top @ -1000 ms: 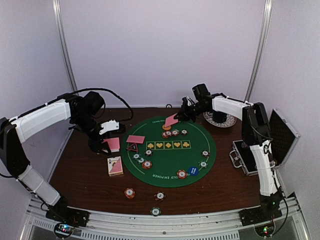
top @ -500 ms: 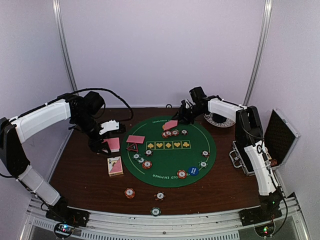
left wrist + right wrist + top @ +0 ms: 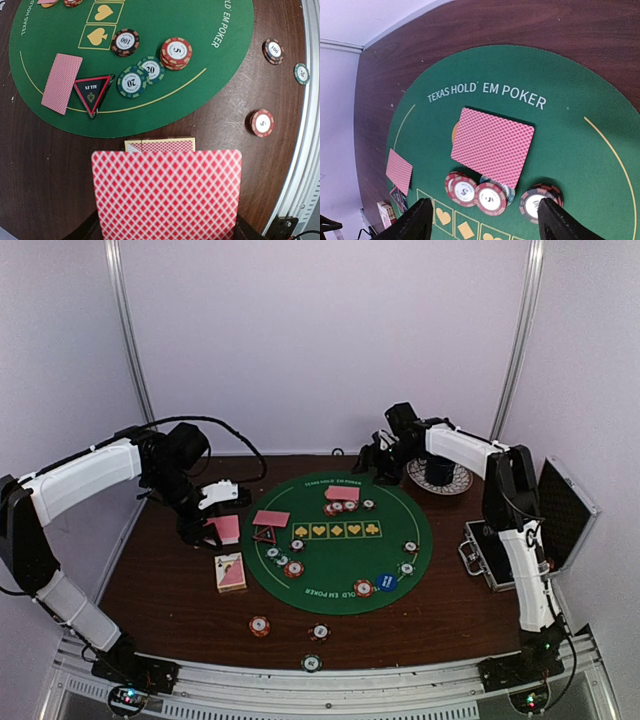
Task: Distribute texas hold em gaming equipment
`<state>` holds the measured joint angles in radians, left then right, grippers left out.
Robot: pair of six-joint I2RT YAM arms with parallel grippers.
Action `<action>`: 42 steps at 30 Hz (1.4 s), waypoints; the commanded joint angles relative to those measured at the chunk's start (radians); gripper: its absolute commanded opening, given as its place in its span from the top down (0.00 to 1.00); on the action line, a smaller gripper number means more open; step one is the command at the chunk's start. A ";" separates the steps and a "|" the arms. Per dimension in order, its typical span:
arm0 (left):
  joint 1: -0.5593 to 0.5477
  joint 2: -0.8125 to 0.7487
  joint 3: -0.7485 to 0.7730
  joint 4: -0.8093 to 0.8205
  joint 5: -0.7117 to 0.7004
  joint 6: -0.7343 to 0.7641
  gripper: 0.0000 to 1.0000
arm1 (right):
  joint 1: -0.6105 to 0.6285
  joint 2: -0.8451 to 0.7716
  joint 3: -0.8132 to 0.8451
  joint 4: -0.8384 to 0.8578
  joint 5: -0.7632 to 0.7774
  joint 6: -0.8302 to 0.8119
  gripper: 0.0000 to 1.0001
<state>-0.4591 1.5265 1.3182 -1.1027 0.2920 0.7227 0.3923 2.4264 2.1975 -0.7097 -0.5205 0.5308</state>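
Poker chips [image 3: 260,625] nearest: three small round ones with striped edges, off the green felt mat [image 3: 400,575], on the brown wooden table [image 3: 160,600] by its front edge. Next, a deck of pink-backed cards [image 3: 231,572], flat on the wood just left of the mat. A bit past the deck and higher up, the left gripper [image 3: 215,529], clamped on a thick held deck of cards, pink criss-cross back showing, short side left to right in the wrist view. Further in, on the felt, a dealt card [image 3: 61,83] just beside a red-black triangle marker [image 3: 92,92], plus more chips [image 3: 151,68], green, dark and orange-red. At the far side, a second dealt card [image 3: 492,146], flat, partly over an orange disc [image 3: 454,134], with chip piles [image 3: 490,197] along one edge. Right gripper [image 3: 484,201] spread wide, holding nothing, lifted off to the far right of that card. Best guess for the next move: right arm, to reach across the felt for a card.
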 commanded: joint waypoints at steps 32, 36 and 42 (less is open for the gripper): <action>0.002 0.018 0.109 -0.013 0.080 -0.088 1.00 | 0.469 -0.333 -0.690 1.072 -0.311 0.653 0.22; 0.002 0.019 0.113 -0.015 0.083 -0.088 1.00 | 0.479 -0.305 -0.659 1.107 -0.319 0.681 0.23; 0.002 0.022 0.118 -0.014 0.087 -0.091 1.00 | 0.503 -0.254 -0.590 1.115 -0.336 0.703 0.23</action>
<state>-0.4591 1.5452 1.3994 -1.1278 0.3485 0.6437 0.8734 2.1391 1.5387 0.3531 -0.8322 1.2091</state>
